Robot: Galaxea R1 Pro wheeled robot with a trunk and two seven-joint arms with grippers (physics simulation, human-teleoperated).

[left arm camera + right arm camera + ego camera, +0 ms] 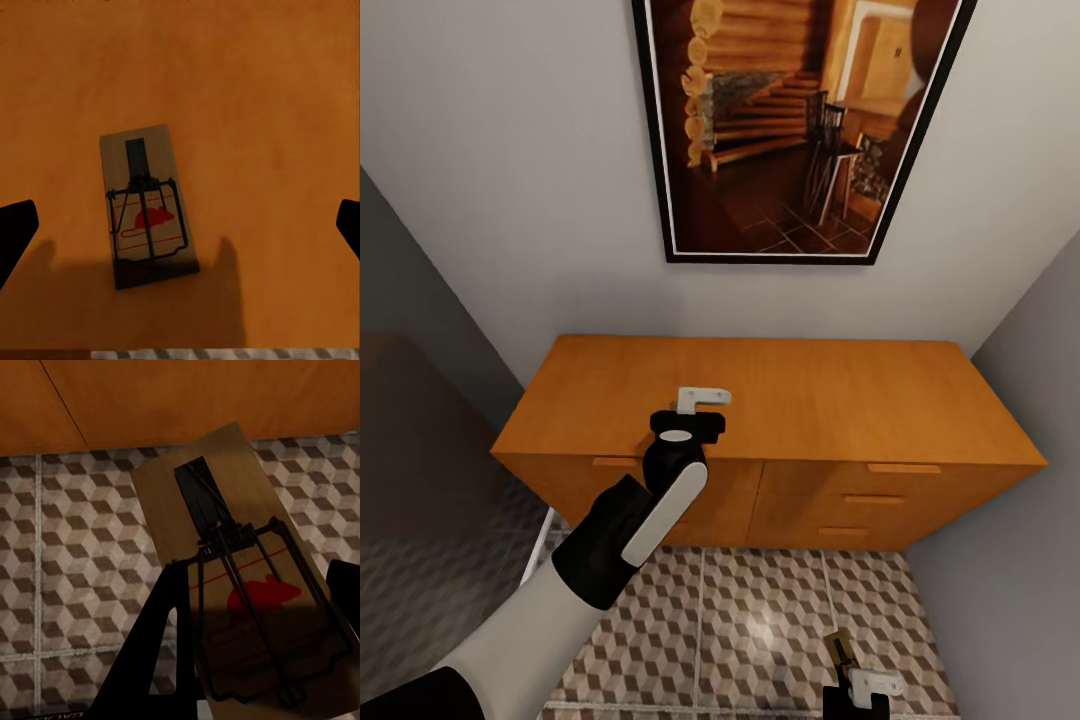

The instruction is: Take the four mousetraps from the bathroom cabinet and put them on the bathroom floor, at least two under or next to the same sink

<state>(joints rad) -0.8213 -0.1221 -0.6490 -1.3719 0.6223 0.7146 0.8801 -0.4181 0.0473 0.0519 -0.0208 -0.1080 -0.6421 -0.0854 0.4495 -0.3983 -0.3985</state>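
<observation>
One mousetrap (146, 206), a tan board with a dark wire bar and a red mouse print, lies flat on the orange-brown cabinet's top (840, 400). My left gripper (702, 400) hovers above it, open, with its dark fingertips (15, 232) far apart on either side of the trap. A second mousetrap (240, 577) is clamped in my right gripper (865, 690), which is shut on it low over the cube-patterned bathroom floor (760, 620) in front of the cabinet. That held mousetrap (840, 650) sticks out of the right gripper toward the cabinet. The sink is out of view.
The cabinet's drawer fronts with slab handles (903, 468) face me, all shut. A framed picture (800, 130) hangs on the wall above. Grey walls close in on both sides. A dark panel (420, 450) and a white edge (540, 545) stand at the left.
</observation>
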